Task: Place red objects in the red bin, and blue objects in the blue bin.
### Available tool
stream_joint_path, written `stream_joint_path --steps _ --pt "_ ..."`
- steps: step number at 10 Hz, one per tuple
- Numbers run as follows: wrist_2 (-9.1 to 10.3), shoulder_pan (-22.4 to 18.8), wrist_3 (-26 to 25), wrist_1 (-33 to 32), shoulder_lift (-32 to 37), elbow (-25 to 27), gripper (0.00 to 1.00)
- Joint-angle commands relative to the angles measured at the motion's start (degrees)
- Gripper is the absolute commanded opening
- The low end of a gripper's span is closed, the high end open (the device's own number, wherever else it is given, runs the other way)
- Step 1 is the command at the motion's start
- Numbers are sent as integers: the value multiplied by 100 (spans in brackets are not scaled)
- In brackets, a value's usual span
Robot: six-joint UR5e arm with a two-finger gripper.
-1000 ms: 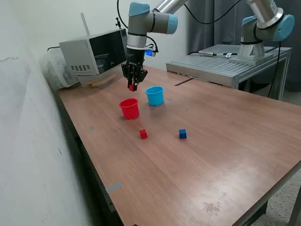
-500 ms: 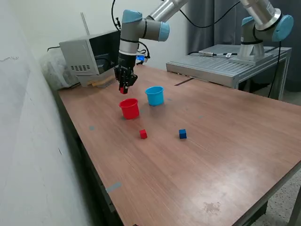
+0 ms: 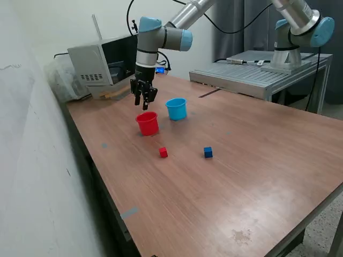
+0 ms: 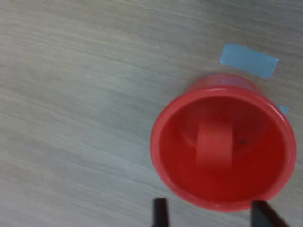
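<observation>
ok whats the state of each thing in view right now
claw: open, empty, above the red cup
red cup: upright, a red cube inside
light blue cup: upright, contents not visible
loose red cube: on the table, untouched
dark blue cube: on the table, untouched

Microwave [image 3: 107, 63] at wooden table [image 3: 241, 176] far corner; blue tape [image 4: 249, 59] on tabletop.

Wooden table [image 3: 257, 160] — red cup [image 3: 147, 123], light blue cup [image 3: 176, 108], red cube [image 3: 163, 152], blue cube [image 3: 208, 152], tape scraps [image 4: 249, 60]
</observation>
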State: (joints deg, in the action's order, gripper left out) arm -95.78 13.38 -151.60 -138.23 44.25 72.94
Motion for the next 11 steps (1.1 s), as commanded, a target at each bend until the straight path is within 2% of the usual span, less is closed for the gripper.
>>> stream_joint_path --steps 1,4,5,6,7,8,9,11 --pt "24 -72 -1 6 -13 10 100" --pt "68 -335 -167 59 13 1 100" --pt "164 -405 -786 190 30 -16 100" --pt "556 -528 -1558 878 65 -51 100" --pt "760 -694 -2166 1303 83 -121 100" --pt "789 -801 -2703 1829 109 -261 100" --pt "780 -967 -2813 2522 153 -463 100" --pt "780 -1126 -2787 2853 -21 -998 100"
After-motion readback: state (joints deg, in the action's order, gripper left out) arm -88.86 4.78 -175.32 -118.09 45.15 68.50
